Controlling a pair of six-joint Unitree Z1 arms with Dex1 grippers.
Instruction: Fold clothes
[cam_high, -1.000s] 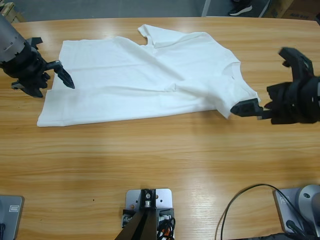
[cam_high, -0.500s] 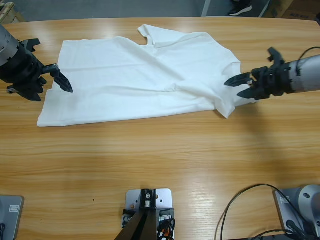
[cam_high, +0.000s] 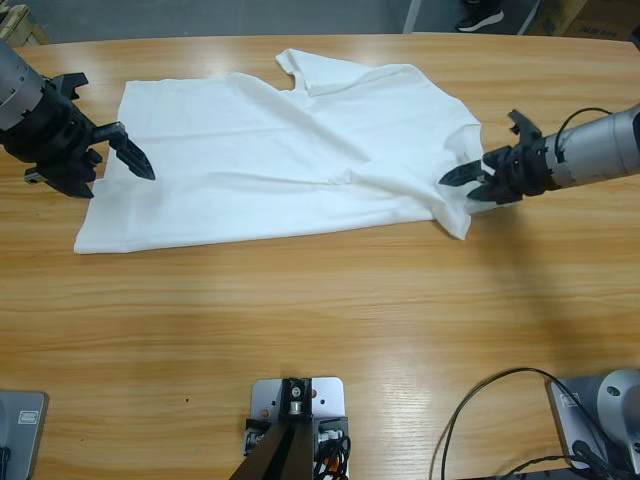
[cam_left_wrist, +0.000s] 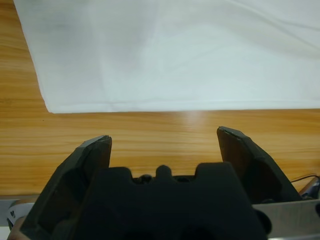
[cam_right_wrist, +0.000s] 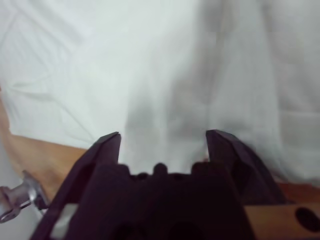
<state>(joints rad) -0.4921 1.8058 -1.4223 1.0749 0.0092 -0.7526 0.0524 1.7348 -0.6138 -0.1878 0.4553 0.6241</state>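
High view shows the white T-shirt (cam_high: 290, 155) spread flat across the upper middle of the wooden surface (cam_high: 320, 320), one sleeve folded up at its top edge; its neck, label and any lettering cannot be made out. Left wrist view cuts the shirt (cam_left_wrist: 170, 55) off on two sides, showing only a hem and one corner with bare wood (cam_left_wrist: 160, 135) below. Right wrist view is filled with blurred cloth (cam_right_wrist: 160, 70), edges unclear.

The left end effector (cam_high: 140, 165) reaches in from the left edge, its jaws apart, tips over the shirt's left edge. The right end effector (cam_high: 462, 180) comes in from the right, forearm nearly level, jaws apart at the shirt's right sleeve; contact cannot be judged.
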